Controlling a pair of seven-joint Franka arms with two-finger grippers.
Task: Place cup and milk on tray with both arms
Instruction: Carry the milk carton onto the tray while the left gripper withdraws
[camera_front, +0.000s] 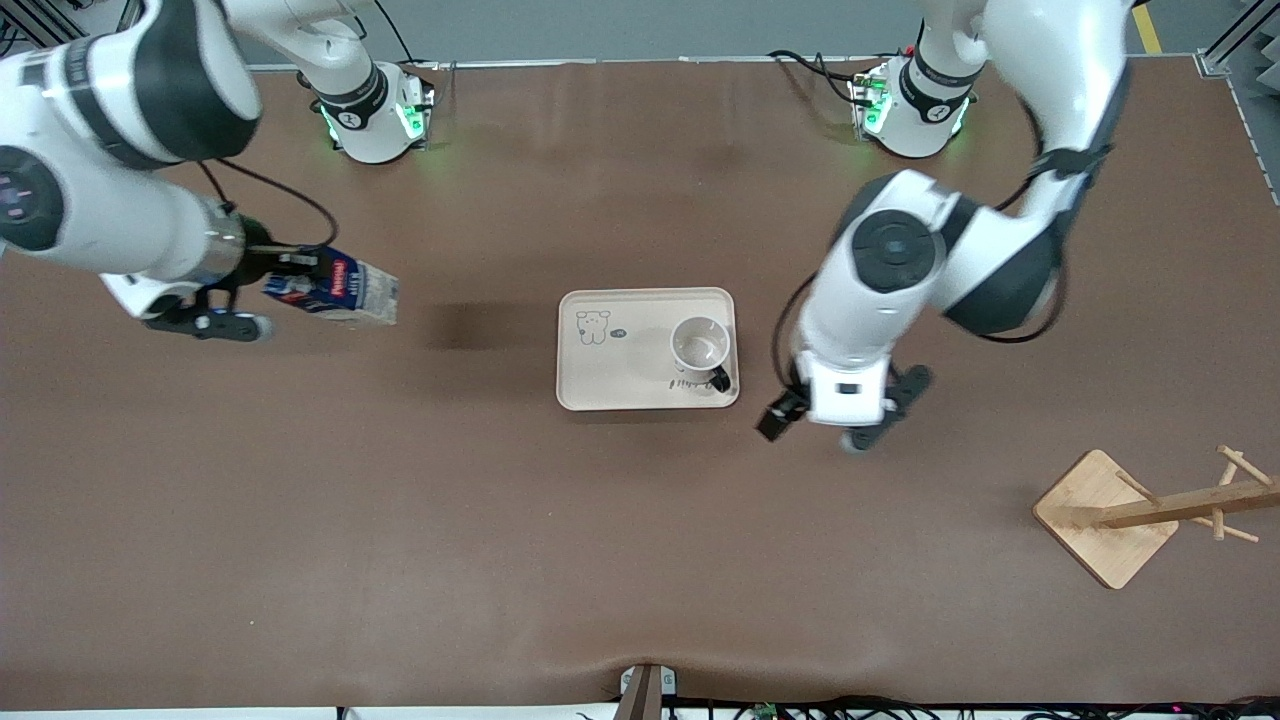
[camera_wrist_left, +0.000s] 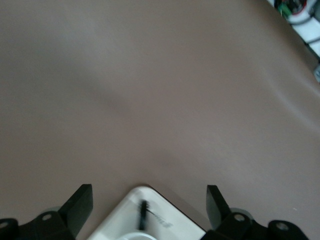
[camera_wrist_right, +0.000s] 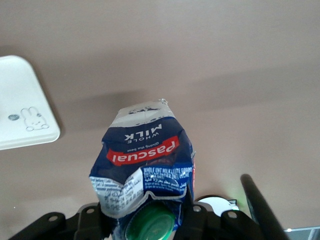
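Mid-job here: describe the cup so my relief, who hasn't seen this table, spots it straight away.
Find the cream tray in the middle of the brown table. The cup stands upright on the tray's end toward the left arm, where the open left gripper hangs just off the tray. It is the only thing on the tray: a small white mug with a black loop handle.

Two black fingertips (camera_wrist_left: 80, 202) of the left gripper (camera_wrist_left: 149, 205) stand wide apart above the plain brown tabletop (camera_wrist_left: 150, 90). Between them shows a rounded corner of the cream rectangular tray (camera_wrist_left: 155, 212), with the black loop handle (camera_wrist_left: 143, 214) of the white cup.
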